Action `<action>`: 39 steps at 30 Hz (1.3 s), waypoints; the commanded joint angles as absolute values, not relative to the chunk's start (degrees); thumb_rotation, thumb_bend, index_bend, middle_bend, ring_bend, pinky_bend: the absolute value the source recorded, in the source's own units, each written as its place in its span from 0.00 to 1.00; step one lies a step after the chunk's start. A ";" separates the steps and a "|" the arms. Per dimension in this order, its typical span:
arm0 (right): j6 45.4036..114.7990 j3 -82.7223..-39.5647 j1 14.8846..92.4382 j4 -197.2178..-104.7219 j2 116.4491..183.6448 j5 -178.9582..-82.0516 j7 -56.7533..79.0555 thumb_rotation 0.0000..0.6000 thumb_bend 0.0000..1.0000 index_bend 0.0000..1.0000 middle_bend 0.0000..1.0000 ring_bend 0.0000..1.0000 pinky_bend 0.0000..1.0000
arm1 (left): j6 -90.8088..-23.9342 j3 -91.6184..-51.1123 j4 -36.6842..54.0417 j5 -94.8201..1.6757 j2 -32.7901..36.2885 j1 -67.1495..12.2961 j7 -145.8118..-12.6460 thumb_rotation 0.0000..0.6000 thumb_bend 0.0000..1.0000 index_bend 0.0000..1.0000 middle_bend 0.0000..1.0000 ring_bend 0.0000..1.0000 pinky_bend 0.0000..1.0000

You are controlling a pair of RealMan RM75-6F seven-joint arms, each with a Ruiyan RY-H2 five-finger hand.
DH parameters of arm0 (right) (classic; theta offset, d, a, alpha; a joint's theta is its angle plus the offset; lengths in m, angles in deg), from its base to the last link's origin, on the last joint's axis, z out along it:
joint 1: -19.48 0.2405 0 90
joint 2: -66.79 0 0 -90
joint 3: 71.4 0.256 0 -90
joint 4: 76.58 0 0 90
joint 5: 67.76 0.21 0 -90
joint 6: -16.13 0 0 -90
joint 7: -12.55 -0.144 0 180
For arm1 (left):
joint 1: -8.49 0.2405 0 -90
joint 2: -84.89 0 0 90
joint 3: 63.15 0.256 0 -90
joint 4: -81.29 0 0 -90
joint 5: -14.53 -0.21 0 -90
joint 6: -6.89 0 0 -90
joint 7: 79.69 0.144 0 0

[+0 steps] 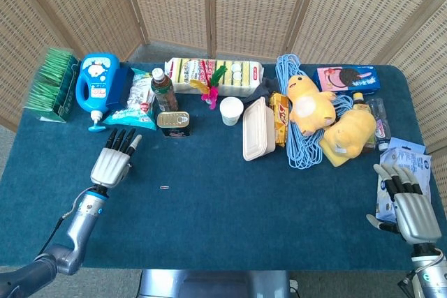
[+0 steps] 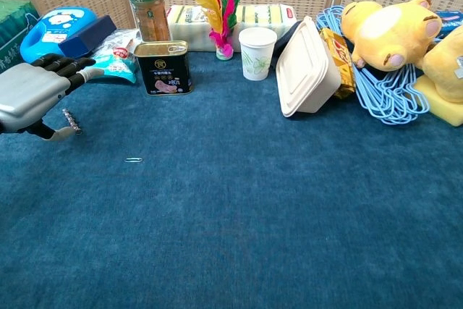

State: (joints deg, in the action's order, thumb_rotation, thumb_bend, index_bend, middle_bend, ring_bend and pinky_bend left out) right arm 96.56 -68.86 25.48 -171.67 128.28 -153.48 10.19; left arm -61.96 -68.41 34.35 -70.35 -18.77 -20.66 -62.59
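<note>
Both my hands are spread and empty: left hand (image 1: 112, 165) lower left near the tin (image 1: 173, 123), right hand (image 1: 413, 211) lower right.

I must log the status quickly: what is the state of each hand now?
Left hand: open, fingers apart, holding nothing.
Right hand: open, flat, holding nothing, over a blue packet.

The left hand (image 2: 29, 92) hovers flat, fingers (image 2: 69, 70) apart, above a small metal piece (image 2: 70, 119), near the tin can (image 2: 163, 67).
</note>
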 commanded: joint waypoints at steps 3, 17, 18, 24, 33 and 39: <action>96.47 -68.86 25.47 -171.73 128.03 -153.39 9.42 1.00 0.00 0.00 0.00 0.00 0.00 | -61.13 -68.24 35.20 -69.78 -19.22 -20.65 -62.70 1.00 0.50 0.00 0.00 0.00 0.00; 95.97 -69.08 25.73 -171.74 128.14 -153.54 9.65 1.00 0.00 0.00 0.00 0.00 0.00 | -59.94 -69.21 36.67 -68.75 -20.56 -22.25 -61.92 1.00 0.50 0.00 0.00 0.00 0.00; 95.95 -69.11 25.73 -171.75 128.15 -153.54 9.67 1.00 0.00 0.00 0.00 0.00 0.00 | -59.76 -69.34 36.83 -68.65 -20.82 -22.51 -61.72 1.00 0.50 0.00 0.00 0.00 0.00; 96.22 -69.20 25.54 -171.81 128.07 -153.56 9.69 1.00 0.00 0.00 0.00 0.00 0.00 | -59.51 -70.07 37.05 -68.06 -22.15 -23.37 -61.78 1.00 0.50 0.00 0.00 0.00 0.00; 96.35 -69.38 25.41 -171.87 128.10 -153.70 9.73 1.00 0.00 0.00 0.00 0.00 0.00 | -59.59 -71.87 36.33 -66.77 -23.24 -24.63 -62.64 1.00 0.50 0.00 0.00 0.00 0.00; 96.38 -69.39 25.32 -171.80 128.06 -153.53 9.62 1.00 0.00 0.00 0.00 0.00 0.00 | -60.48 -71.66 34.80 -66.37 -22.40 -23.81 -64.20 1.00 0.50 0.00 0.00 0.00 0.00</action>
